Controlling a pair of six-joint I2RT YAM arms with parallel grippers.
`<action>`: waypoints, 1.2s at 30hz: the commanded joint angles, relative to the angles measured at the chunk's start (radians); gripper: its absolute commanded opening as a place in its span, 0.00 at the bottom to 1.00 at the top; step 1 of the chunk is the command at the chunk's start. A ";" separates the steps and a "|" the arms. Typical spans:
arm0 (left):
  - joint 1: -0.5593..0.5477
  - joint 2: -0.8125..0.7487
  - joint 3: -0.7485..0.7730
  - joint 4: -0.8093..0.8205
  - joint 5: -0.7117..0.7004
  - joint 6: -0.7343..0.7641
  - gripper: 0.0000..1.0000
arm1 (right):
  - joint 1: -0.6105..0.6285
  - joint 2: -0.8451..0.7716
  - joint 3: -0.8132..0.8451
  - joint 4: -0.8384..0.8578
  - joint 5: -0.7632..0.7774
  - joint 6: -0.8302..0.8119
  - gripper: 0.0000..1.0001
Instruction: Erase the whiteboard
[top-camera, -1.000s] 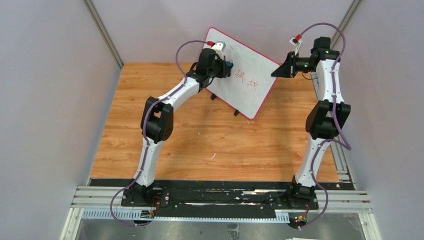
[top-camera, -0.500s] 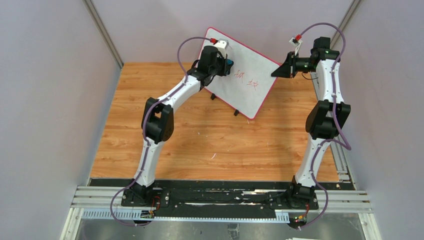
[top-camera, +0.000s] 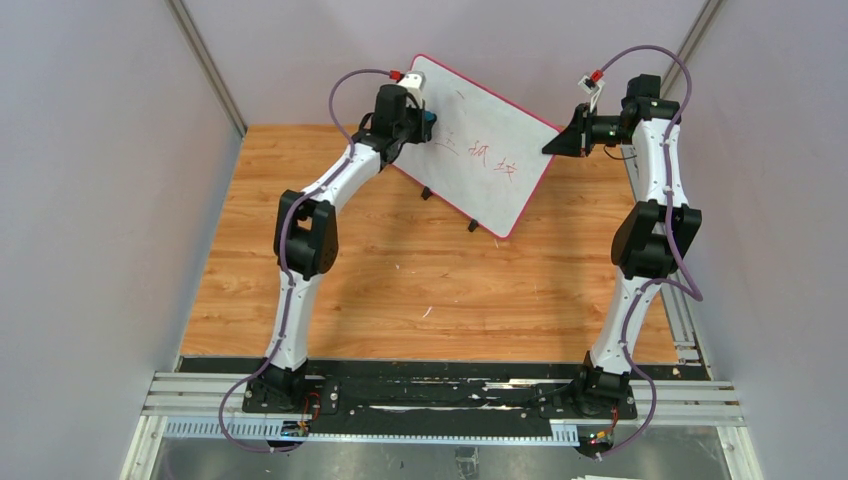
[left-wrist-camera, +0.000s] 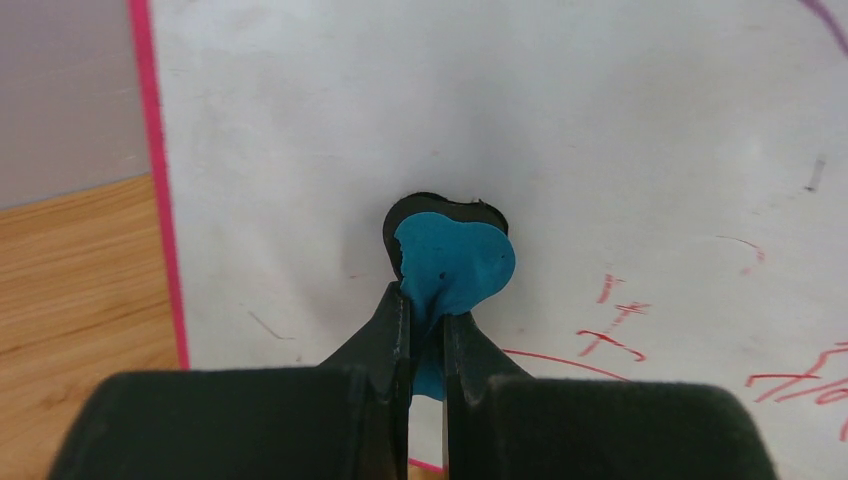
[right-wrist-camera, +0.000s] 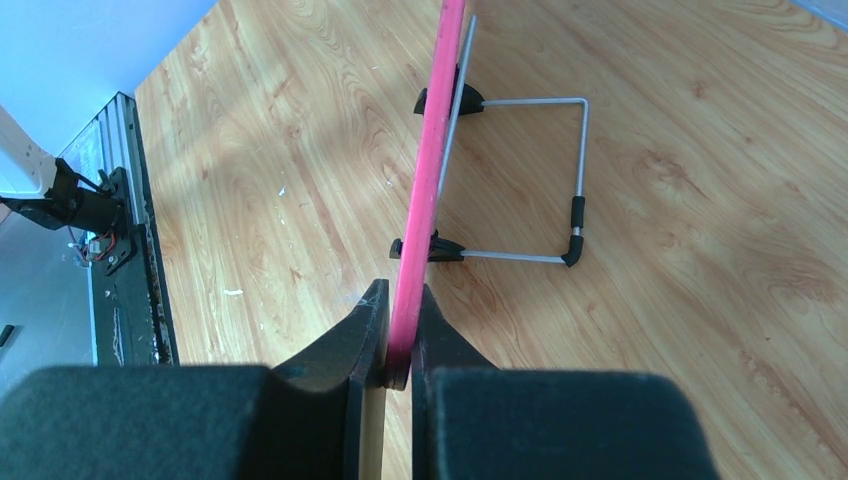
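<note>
The whiteboard (top-camera: 490, 130) stands tilted on a wire stand at the back of the table, white with a pink rim. Red handwriting (top-camera: 492, 160) sits near its middle and shows in the left wrist view (left-wrist-camera: 620, 330). My left gripper (top-camera: 425, 117) is shut on a blue-and-black eraser (left-wrist-camera: 450, 260), pressed against the board's upper left area. My right gripper (top-camera: 553, 146) is shut on the board's pink rim (right-wrist-camera: 420, 230) at its right edge.
The wire stand (right-wrist-camera: 540, 170) with black feet rests on the wooden table (top-camera: 400, 270) behind the board. Grey walls close in left, right and back. A black and metal rail (top-camera: 440, 400) runs along the near edge.
My left gripper has slid the eraser up and to the left across the board, away from the red writing. The right gripper and the board have not moved.
</note>
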 joint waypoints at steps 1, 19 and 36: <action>0.020 0.012 0.025 -0.002 0.008 -0.006 0.00 | 0.027 -0.009 -0.013 -0.066 0.010 -0.090 0.01; -0.155 0.073 0.137 0.026 0.064 -0.058 0.00 | 0.037 -0.010 -0.016 -0.065 0.010 -0.089 0.01; -0.108 -0.022 -0.054 0.058 -0.018 0.027 0.00 | 0.037 -0.003 -0.013 -0.066 0.016 -0.091 0.01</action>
